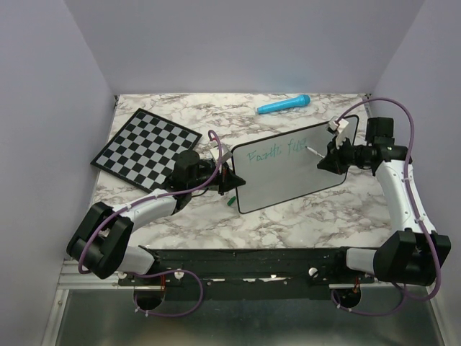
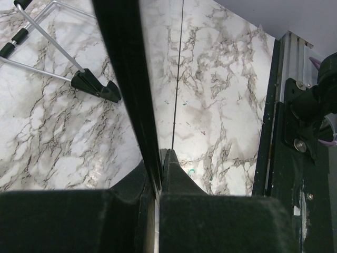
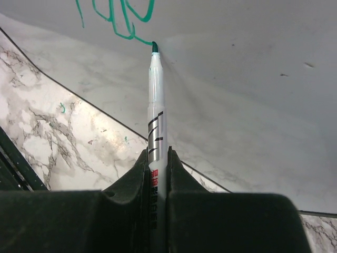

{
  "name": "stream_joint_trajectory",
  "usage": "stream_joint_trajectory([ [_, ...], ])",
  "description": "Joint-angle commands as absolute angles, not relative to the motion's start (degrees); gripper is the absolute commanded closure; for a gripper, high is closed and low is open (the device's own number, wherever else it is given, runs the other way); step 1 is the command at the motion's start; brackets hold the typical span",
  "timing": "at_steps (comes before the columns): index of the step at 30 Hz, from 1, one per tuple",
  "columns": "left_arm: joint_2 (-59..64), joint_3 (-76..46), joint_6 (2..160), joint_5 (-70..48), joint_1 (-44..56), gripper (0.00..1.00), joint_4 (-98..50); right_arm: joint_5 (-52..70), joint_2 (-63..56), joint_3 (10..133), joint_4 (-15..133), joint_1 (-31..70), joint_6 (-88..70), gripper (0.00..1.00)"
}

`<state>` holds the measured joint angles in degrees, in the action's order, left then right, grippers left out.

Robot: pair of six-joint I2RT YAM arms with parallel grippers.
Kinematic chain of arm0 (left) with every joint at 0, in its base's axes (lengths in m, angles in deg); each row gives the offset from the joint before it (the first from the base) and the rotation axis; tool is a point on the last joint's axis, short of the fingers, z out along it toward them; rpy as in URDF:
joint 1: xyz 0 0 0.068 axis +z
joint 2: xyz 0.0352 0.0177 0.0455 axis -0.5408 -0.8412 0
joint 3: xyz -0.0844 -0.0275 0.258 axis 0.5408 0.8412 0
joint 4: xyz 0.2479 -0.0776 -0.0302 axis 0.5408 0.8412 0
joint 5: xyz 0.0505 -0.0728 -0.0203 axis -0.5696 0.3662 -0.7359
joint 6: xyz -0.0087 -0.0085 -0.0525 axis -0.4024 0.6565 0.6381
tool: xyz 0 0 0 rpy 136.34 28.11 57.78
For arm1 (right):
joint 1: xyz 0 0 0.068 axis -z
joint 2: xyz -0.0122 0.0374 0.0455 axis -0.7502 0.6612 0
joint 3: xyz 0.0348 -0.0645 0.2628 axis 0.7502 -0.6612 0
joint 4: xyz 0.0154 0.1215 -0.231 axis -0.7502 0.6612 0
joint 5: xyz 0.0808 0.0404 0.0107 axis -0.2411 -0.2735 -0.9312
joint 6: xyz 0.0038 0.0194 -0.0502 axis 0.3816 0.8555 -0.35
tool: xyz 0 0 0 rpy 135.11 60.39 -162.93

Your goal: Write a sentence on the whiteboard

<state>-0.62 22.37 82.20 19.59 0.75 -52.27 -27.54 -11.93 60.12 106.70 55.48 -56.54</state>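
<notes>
marker (image 3: 157, 105) tip touching whiteboard (image 1: 288, 180), teal sentence (image 1: 277, 153)

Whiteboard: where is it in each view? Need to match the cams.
Top external: whiteboard at centre of the table, tilted.
Left wrist: its black frame edge runs top to bottom, clamped by the left gripper.
Right wrist: its white surface fills top and right.
Shared landmark: marble table.

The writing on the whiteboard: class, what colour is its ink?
The writing is teal-green, clearest in the right wrist view, at the marker tip.
</notes>
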Motion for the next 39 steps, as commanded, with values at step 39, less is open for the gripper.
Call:
stream_joint_trajectory([
  [39,-3.4,23.5,74.5,17.9,0.8,1.0,-42.7,-25.8,-13.9,58.3,105.3,57.2,-56.1,1.0],
])
